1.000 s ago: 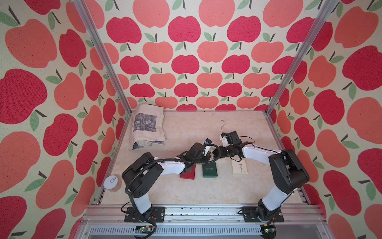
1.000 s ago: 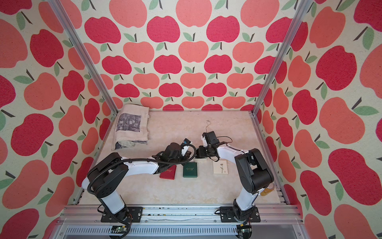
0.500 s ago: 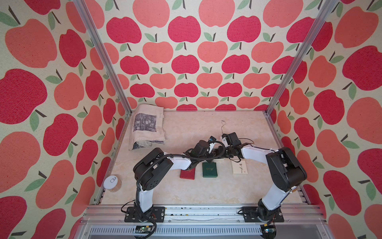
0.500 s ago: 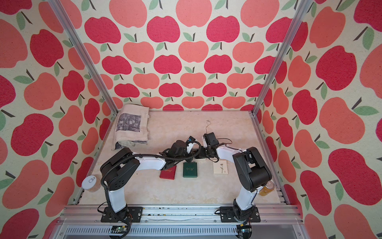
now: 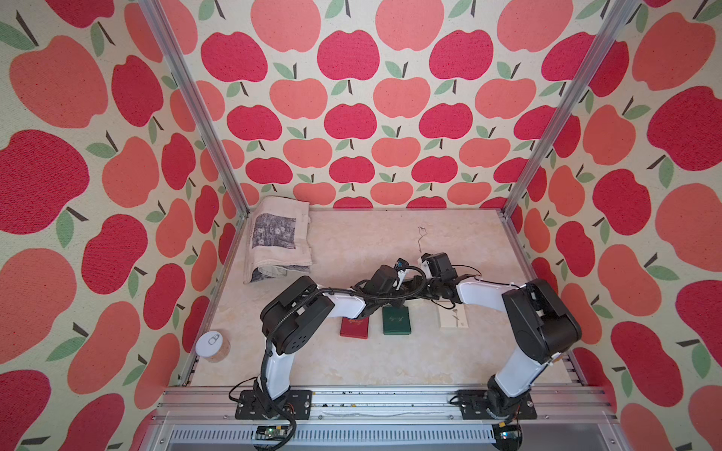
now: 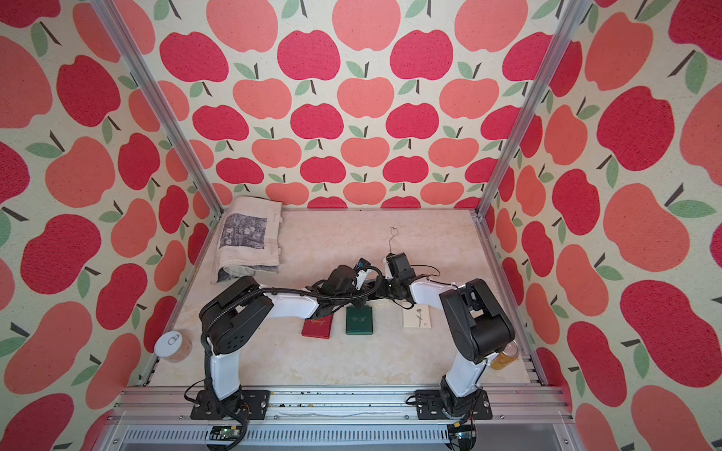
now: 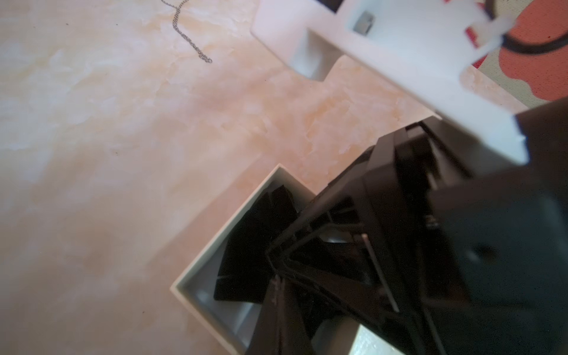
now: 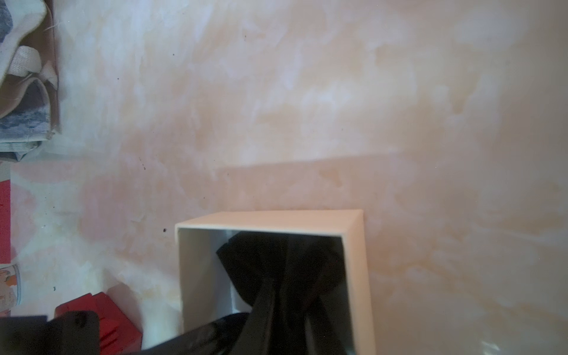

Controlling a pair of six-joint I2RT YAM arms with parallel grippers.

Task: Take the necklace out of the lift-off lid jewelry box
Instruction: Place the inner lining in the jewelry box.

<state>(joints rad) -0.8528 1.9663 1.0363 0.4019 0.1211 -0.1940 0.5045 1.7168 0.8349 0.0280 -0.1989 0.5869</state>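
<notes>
The white lift-off lid jewelry box [image 7: 196, 270] stands open, hidden under both arms in the top views. A black insert [image 7: 246, 270] stands tilted inside it. My left gripper [image 7: 276, 279] is shut on the insert's edge. My right gripper [image 8: 292, 276] reaches into the box [image 8: 358, 261] at the same insert [image 8: 255, 255]; dark fingers against the dark insert hide its gap. The necklace [image 5: 421, 239], a thin silver chain, lies on the table behind the grippers, outside the box, in both top views [image 6: 392, 238]. The box's white lid [image 5: 453, 316] with a flower drawing lies flat to the right.
A red box [image 5: 354, 327] and a green box [image 5: 396, 320] lie just in front of the grippers. A folded cloth bag [image 5: 279, 238] sits at the back left, a can [image 5: 213, 345] at the front left edge, an orange can [image 6: 506, 355] behind the right arm.
My left arm has reached further right, bringing its gripper into the box beside the right gripper. The necklace, lid and small boxes have not moved.
</notes>
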